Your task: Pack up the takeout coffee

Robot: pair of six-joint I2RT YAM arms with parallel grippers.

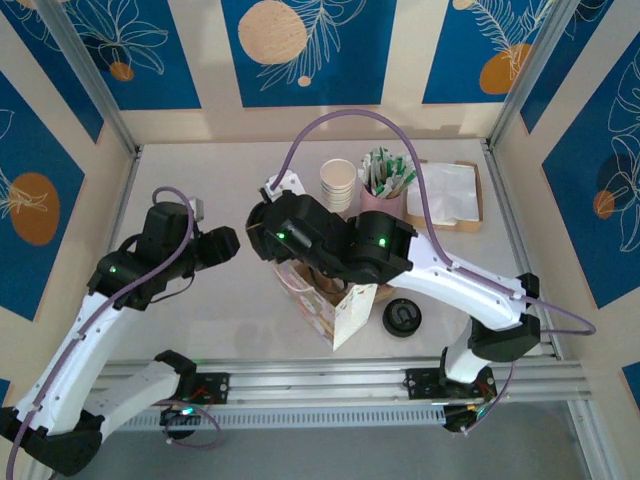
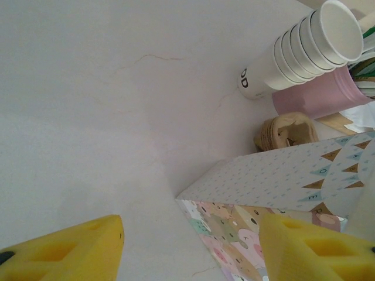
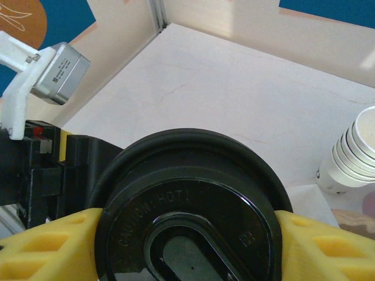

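Observation:
My right gripper (image 3: 187, 246) is shut on a black coffee lid (image 3: 187, 205) marked "caution hot"; whatever is under the lid is hidden. In the top view this gripper (image 1: 265, 238) hovers just left of the patterned paper bag (image 1: 342, 308), which stands at the table's middle. Close to it on the left is my left gripper (image 1: 226, 246). In its wrist view the left gripper (image 2: 190, 257) is open with nothing between its yellow fingers (image 2: 64, 252), and the bag (image 2: 281, 175) lies just ahead to the right.
A second black lid (image 1: 402, 317) lies right of the bag. Behind it stand a stack of white paper cups (image 1: 338, 183), a pink holder of sachets (image 1: 385, 195) and a napkin tray (image 1: 450, 195). A stack of brown cardboard cup sleeves sits by the bag.

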